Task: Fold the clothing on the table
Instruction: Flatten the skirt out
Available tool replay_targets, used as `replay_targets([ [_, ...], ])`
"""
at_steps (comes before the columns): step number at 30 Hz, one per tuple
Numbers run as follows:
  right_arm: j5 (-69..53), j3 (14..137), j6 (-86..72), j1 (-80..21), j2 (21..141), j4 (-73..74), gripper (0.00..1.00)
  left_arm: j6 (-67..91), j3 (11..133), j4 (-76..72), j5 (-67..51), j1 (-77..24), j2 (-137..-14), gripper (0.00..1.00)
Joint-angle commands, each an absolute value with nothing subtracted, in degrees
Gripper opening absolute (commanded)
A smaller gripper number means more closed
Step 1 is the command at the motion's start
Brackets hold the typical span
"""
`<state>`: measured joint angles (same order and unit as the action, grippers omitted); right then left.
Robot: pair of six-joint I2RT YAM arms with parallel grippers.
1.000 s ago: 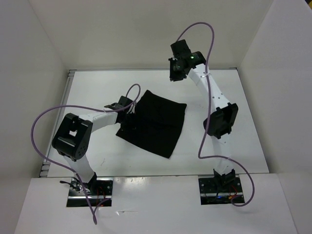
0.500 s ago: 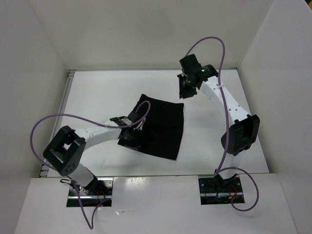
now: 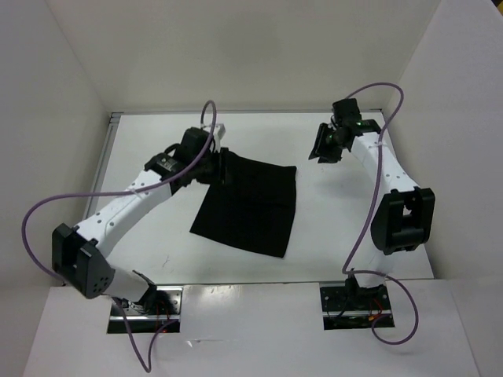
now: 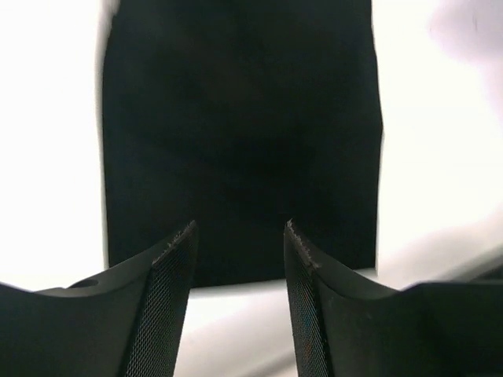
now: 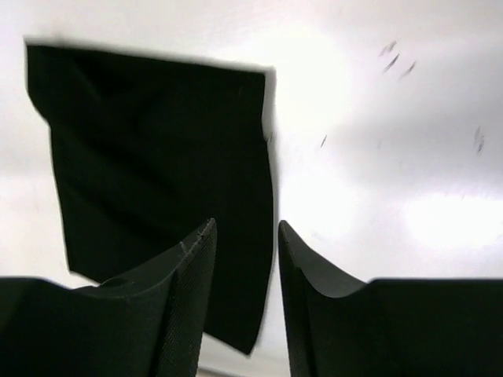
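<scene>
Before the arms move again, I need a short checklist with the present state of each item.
1. Left claw empty, jaws apart: ok.
2. Right claw empty, jaws apart: ok.
3. Clothing flat on the table, all inside the edges: ok.
4. Right claw clear of the clothing, over bare table: ok.
5. Left claw at the clothing's far left corner; raised well above it, not touching.
6. Fold neat, layers aligned: cannot tell; the black fabric hides its layers.
</scene>
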<state>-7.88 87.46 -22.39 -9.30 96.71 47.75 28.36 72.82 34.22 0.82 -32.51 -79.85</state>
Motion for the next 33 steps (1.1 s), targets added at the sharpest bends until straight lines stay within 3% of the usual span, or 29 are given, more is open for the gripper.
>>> replay_targets([
  [1, -12.66, 87.01, -24.26, -7.12, 98.78, 35.43, 0.41, 22.68, 78.12, 27.79, 3.87, -28.75, -87.6, 0.55],
  [5, -14.31, 87.01, -23.2, -6.59, 104.49, 31.03, 0.35, 20.75, 80.6, 19.54, 4.92, -25.06, -92.01, 0.53],
  [16, -19.25, 83.33, -24.43, -4.31, 116.01, 23.64, 0.34, 16.96, 84.37, 11.69, -3.24, -14.33, -99.76, 0.52],
  [33, -27.85, 79.54, -27.95, -4.31, 122.16, 16.97, 0.34, 18.54, 83.23, 11.07, -7.38, -13.1, -103.54, 0.52],
])
